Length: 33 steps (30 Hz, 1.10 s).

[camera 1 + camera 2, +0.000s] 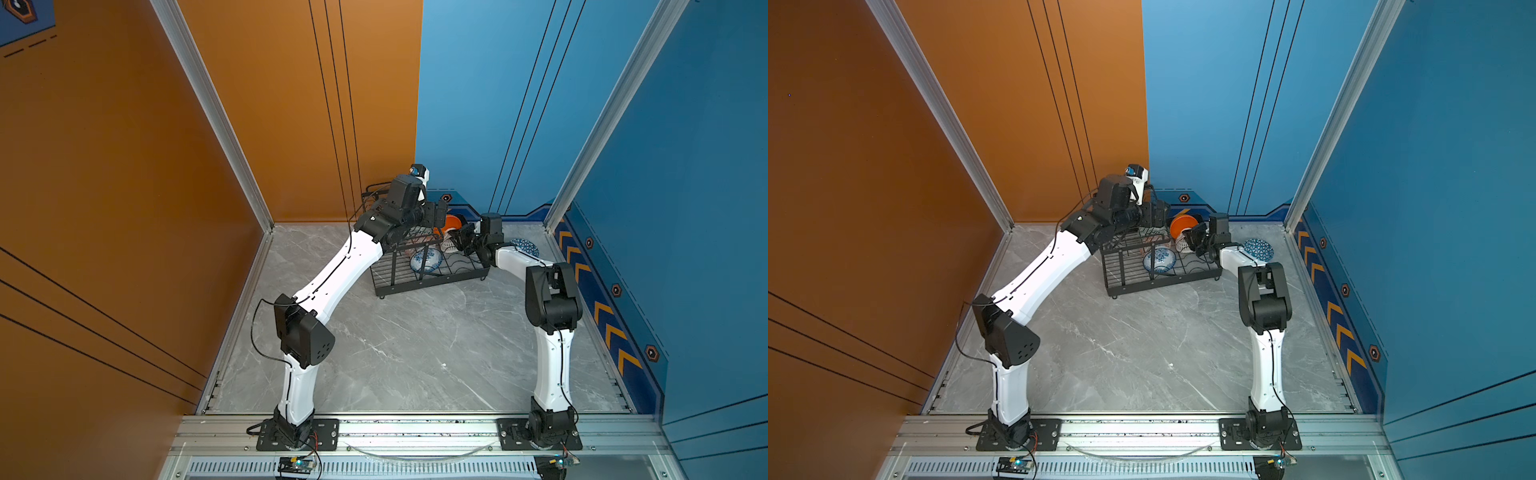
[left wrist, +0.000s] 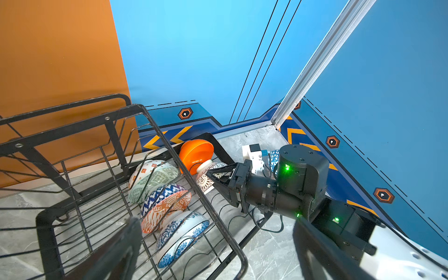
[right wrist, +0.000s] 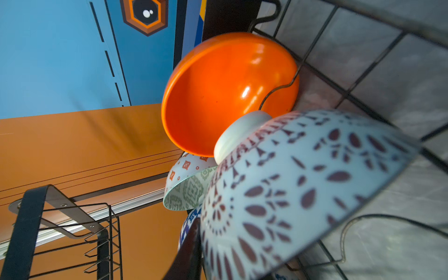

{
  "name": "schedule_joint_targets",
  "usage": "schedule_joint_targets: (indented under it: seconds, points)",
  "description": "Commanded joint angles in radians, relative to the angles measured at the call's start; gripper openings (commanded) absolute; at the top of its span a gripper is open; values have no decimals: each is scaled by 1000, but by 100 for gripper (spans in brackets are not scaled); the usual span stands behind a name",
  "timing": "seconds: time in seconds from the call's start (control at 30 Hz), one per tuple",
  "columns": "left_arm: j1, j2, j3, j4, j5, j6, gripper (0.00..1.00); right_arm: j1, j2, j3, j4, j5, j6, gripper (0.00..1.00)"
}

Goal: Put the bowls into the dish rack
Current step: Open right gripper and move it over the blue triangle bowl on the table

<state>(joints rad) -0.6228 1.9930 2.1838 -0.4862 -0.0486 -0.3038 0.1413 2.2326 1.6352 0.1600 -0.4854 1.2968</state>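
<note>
1. One bowl outstanding: triangle bowl (image 1: 1258, 249) on tabletop (image 1: 395, 353) near dish rack (image 1: 432, 282).
2. Right gripper (image 2: 213, 177) at racked lattice bowl (image 3: 303, 181); can't tell if pinching. Left gripper (image 2: 217, 232) spread, empty.
3. Next: back out clear, fetch triangle bowl.

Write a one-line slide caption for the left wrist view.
Right gripper at the lattice bowl beside the orange bowl in the dish rack.

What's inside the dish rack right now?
The dish rack holds bowls on edge: an orange bowl, a white bowl with dark marks, and a packed row of patterned bowls ending in a blue floral bowl. They overlap one another, so the exact count is hidden.
</note>
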Motion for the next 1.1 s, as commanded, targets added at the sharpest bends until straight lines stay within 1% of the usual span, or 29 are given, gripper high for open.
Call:
schedule_joint_targets:
  seconds: [0.0, 0.67, 0.93, 1.07]
  points:
    - [-6, -48, -17, -5, -20, 9, 98, 1, -6, 17, -69, 5, -24, 27]
    - [-22, -71, -42, -5, -23, 12, 98, -3, -19, 23, -54, -4, -27, 39]
    - [-28, -84, -54, -4, -27, 17, 98, -3, -34, 11, -48, -13, -33, 40]
    - [-29, -93, -64, -5, -28, 19, 98, -4, -47, 3, -48, -10, -37, 44]
